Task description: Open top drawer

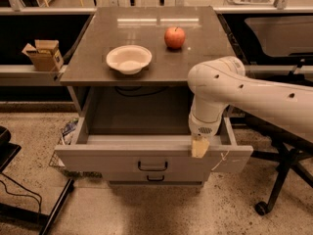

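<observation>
The top drawer (112,159) is the wide grey front with a small dark bar handle (152,166) at its centre and a pale string mark (222,158) near its right end. It stands pulled far out of the cabinet, and its inside looks bare. My gripper (199,147) hangs from the white arm (254,97) and sits on the top edge of the drawer front, right of the handle. A lower drawer (155,179) shows just below, pushed further in.
A white bowl (128,58) and a red apple (174,37) sit on the cabinet top (98,58). A cardboard box (43,54) rests on a shelf at left. An office chair base (274,190) stands at right. A wire basket (66,133) lies on the floor at left.
</observation>
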You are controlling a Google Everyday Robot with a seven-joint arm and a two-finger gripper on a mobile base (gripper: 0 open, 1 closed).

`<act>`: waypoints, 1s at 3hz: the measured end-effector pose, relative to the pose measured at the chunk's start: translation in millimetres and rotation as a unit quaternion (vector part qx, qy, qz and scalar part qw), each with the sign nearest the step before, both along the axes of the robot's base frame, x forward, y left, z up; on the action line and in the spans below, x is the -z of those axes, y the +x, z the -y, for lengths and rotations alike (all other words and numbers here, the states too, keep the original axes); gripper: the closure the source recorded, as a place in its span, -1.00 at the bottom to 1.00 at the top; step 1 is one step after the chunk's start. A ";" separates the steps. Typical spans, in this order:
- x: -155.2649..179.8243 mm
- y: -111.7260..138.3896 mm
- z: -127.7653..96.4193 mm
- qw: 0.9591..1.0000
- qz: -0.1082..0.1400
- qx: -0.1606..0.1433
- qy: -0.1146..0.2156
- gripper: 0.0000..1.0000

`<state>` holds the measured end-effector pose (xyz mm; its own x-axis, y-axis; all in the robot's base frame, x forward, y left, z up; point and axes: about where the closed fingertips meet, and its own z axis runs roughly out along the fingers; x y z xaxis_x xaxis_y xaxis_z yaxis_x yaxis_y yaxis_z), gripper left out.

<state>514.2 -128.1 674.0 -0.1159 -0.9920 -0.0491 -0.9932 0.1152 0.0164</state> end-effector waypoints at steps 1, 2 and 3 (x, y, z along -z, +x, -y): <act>-0.1 -1.5 0.0 1.000 0.000 0.000 0.000 1.00; 0.7 -9.6 1.2 1.000 -0.011 -0.001 0.003 1.00; 0.5 -18.7 1.4 1.000 -0.022 -0.006 0.005 1.00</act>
